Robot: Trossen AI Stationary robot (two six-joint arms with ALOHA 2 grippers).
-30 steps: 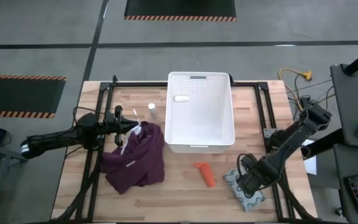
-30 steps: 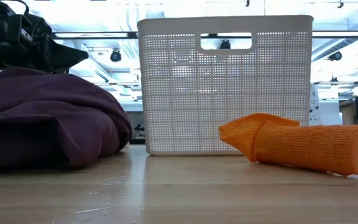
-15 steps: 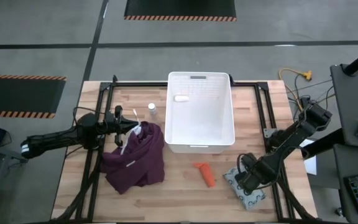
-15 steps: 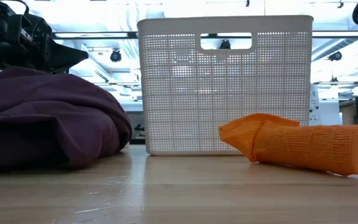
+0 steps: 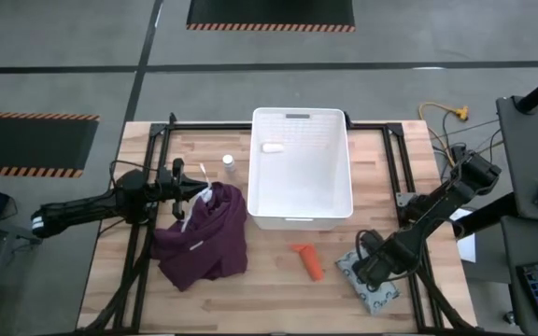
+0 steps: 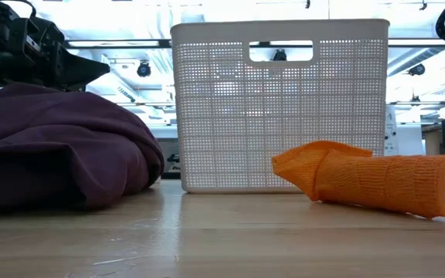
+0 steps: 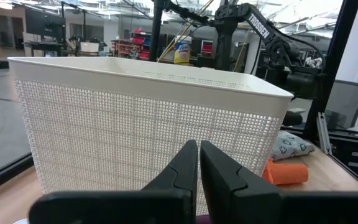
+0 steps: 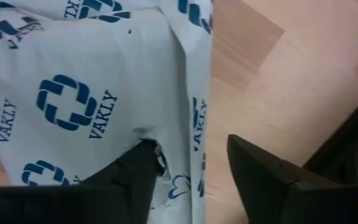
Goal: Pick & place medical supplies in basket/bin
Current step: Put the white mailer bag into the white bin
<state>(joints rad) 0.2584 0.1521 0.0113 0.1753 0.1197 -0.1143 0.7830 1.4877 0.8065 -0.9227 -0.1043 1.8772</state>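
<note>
The flat grey packet (image 5: pixel 377 297) with blue logos lies on the wood near the table's near right corner. My right gripper (image 5: pixel 370 267) stands over it, pointing down and open; in the right wrist view the right gripper (image 8: pixel 191 144) straddles the edge of the packet (image 8: pixel 86 81). The orange tube (image 5: pixel 308 261) lies on its side left of the packet. One tiny white bottle (image 5: pixel 229 161) stands left of the white basket (image 5: pixel 344 201); another white piece (image 5: pixel 272 147) lies inside it. My left gripper (image 5: pixel 204 190) waits shut above the maroon cloth (image 5: pixel 204 238). My right gripper comes at the packet from above, pointing down. One finger (image 8: pixel 138 171) rests on the packet's top face near its long edge (image 8: pixel 194 124), where the wrap is creased. The other finger (image 8: pixel 260 174) stands past that edge over bare wood. The packet lies flat on the table.
The maroon cloth (image 6: pixel 52 147) is heaped left of the basket (image 6: pixel 280 108), under my left arm. The orange tube (image 6: pixel 377 181) lies between the packet and the basket's near wall. A dark metal frame (image 5: pixel 409 187) runs along the table's right side, close to my right arm.
My right arm has shifted slightly over the packet, and a dark part of it now shows at the low view's upper right edge. The packet, the tube and the left arm have stayed in place.
</note>
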